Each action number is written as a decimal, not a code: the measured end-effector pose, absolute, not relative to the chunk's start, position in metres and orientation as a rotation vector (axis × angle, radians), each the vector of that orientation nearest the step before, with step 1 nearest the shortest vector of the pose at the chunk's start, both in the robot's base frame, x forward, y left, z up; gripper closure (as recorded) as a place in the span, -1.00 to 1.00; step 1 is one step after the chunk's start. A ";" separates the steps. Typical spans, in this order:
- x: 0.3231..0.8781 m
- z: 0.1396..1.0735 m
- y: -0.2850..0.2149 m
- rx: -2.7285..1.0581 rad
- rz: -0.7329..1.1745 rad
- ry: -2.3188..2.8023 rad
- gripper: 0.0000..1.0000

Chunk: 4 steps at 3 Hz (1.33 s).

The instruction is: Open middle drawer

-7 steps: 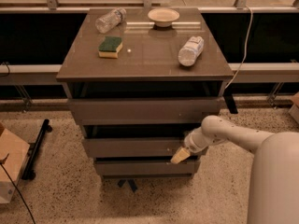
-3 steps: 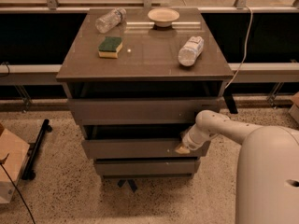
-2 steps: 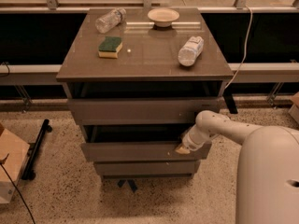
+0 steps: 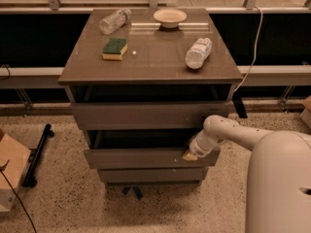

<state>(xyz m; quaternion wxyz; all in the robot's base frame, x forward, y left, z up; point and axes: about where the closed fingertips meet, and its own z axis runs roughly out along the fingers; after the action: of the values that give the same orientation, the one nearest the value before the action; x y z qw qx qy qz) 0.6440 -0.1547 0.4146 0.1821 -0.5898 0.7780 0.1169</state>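
Observation:
The middle drawer [image 4: 141,158] is a grey-brown flat front panel, second of three in a small cabinet. It stands out a little from the cabinet, with a dark gap above it. My gripper [image 4: 189,155] is at the right end of that panel, against its top edge. My white arm [image 4: 228,130] reaches to it from the lower right.
The larger top drawer [image 4: 141,115] and the smaller bottom drawer [image 4: 146,175] frame the middle one. On the cabinet top [image 4: 155,67] lie a sponge [image 4: 114,48], two plastic bottles [image 4: 198,52] [image 4: 114,21] and a bowl [image 4: 169,17]. A cardboard box [image 4: 9,174] sits on the floor at left.
My arm has drawn in closer to the cabinet's right side, the gripper staying at the panel's right end. The middle drawer front has come slightly forward.

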 end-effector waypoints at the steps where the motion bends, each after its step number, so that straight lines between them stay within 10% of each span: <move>1: 0.644 0.415 -0.155 -1.665 0.330 2.196 -0.14; 3: 0.643 0.413 -0.153 -1.667 0.334 2.197 -1.00; 4: 0.643 0.413 -0.153 -1.667 0.334 2.197 -1.00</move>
<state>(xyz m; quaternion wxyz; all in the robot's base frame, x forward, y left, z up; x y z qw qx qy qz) 0.6428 -0.1534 0.4128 0.1809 -0.5902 0.7777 0.1184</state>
